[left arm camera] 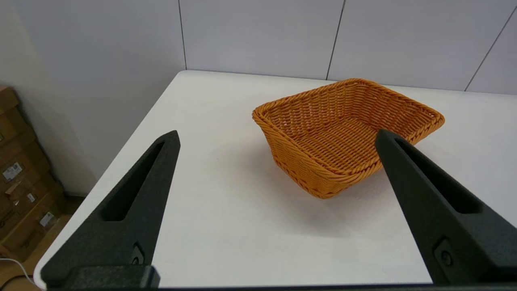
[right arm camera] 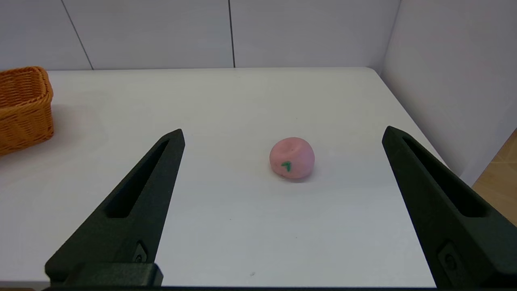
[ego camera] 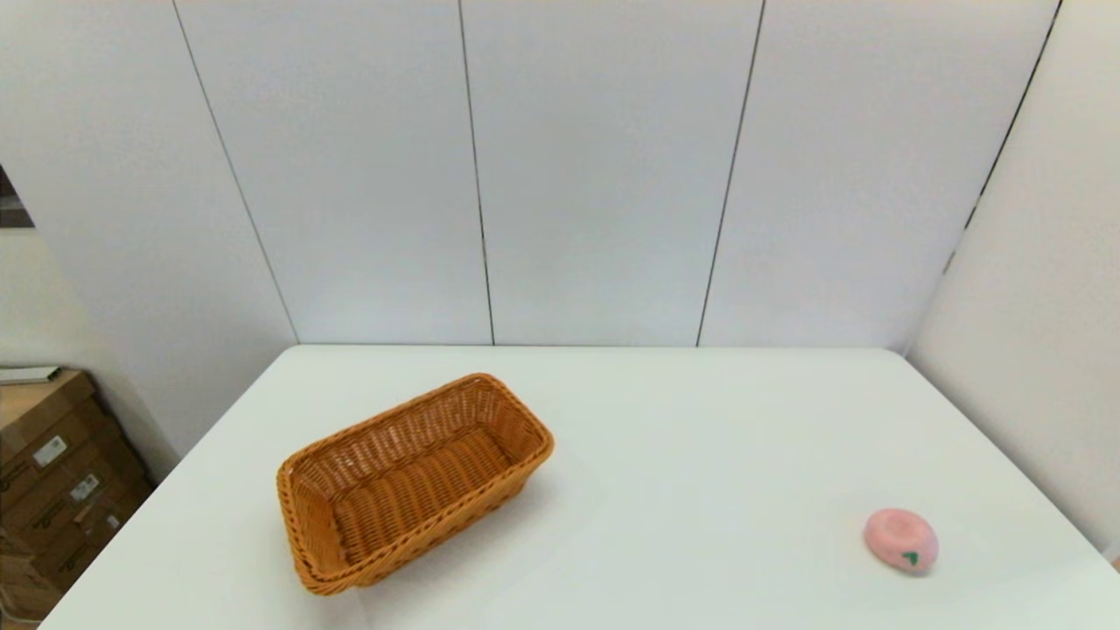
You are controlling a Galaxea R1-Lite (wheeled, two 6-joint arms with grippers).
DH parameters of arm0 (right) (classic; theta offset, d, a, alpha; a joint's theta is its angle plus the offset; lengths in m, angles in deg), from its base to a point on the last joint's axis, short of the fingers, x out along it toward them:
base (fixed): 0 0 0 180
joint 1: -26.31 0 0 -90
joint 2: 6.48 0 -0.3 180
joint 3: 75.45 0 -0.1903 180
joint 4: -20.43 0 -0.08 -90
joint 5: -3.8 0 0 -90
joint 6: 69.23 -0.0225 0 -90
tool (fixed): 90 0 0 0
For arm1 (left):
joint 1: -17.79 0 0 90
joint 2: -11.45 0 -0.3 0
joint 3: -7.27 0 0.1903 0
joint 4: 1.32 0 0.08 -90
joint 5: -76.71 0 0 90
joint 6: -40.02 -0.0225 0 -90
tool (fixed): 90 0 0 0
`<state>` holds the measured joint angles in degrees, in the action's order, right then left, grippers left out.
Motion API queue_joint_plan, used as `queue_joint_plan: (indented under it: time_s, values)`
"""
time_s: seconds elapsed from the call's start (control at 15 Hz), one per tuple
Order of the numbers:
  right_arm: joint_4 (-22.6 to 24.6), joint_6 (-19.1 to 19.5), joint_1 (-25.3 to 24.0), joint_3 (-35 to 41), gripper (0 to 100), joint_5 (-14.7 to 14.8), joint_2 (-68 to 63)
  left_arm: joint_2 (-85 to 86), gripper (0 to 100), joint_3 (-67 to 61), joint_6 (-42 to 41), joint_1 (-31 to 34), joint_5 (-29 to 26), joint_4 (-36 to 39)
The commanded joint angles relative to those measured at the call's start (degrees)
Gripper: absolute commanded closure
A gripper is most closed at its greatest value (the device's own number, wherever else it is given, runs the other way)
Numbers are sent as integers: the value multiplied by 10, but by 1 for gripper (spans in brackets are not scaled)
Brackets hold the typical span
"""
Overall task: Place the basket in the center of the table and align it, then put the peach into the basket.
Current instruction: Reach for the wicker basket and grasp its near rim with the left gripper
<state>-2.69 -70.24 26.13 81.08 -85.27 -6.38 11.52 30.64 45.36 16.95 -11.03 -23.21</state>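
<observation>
The orange-brown wicker basket [ego camera: 411,479] sits empty on the white table [ego camera: 682,455], left of the middle and turned at an angle to the table's edges. The pink peach [ego camera: 901,540] lies near the front right, its green leaf mark facing the front. Neither arm shows in the head view. In the left wrist view my left gripper [left arm camera: 276,137] stands open, held back from the basket [left arm camera: 347,133] near the table's front left. In the right wrist view my right gripper [right arm camera: 282,133] stands open, short of the peach [right arm camera: 291,157], with the basket's end [right arm camera: 24,107] far to one side.
Grey wall panels close off the back and the right side of the table. Stacked cardboard boxes [ego camera: 52,490] stand on the floor beyond the table's left edge, also seen as boxes [left arm camera: 20,182] in the left wrist view.
</observation>
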Motion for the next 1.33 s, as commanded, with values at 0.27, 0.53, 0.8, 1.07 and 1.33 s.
queue_joint_plan:
  time_s: [0.27, 0.53, 0.8, 1.07, 1.33]
  values:
    - [-1, 1, 0, 0, 0, 0, 0, -50, 0, 105, 55, 0, -1, -34]
    - [-4, 2, 0, -2, 0, 0, -1, -457, 0, 306, 350, -1, -2, -154]
    - [-3, 1, -1, -2, 0, 0, 0, -821, 0, 379, 433, -1, 0, -118]
    - [-2, 1, 0, -1, 0, 0, -1, -1019, 0, 439, 441, -12, -5, -119]
    - [-2, 0, 0, -1, 0, 0, -1, -1098, 0, 454, 450, -21, -50, -118]
